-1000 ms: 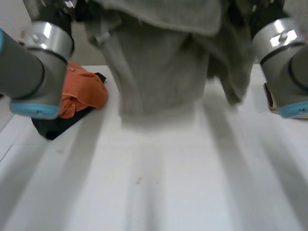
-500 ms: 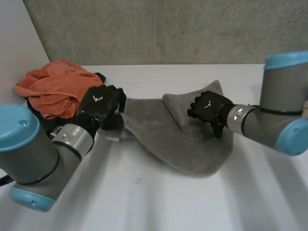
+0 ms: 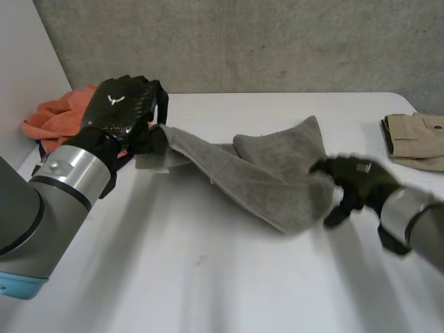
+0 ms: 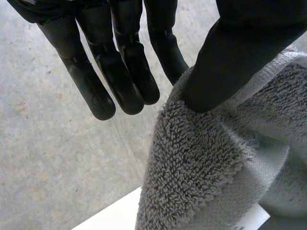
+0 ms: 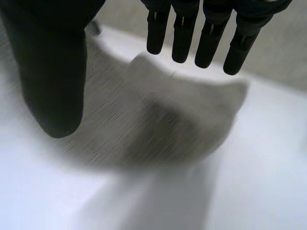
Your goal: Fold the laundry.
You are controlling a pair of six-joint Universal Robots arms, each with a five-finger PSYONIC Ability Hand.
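Since only the left robot hand (image 3: 121, 111) pinches the towel (image 3: 263, 173) by a corner while the right robot hand (image 3: 354, 182) hangs open beside its far edge, seemingly apart, the rest sagging on the tabletop (image 3: 208, 277) could bunch or slip.

Hands: one engaged, one free.
Left hand (image 3: 121, 111) raised, thumb pinching the grey towel (image 3: 263, 173) edge against a finger; right hand (image 3: 354, 182) low, fingers straight, thumb spread.
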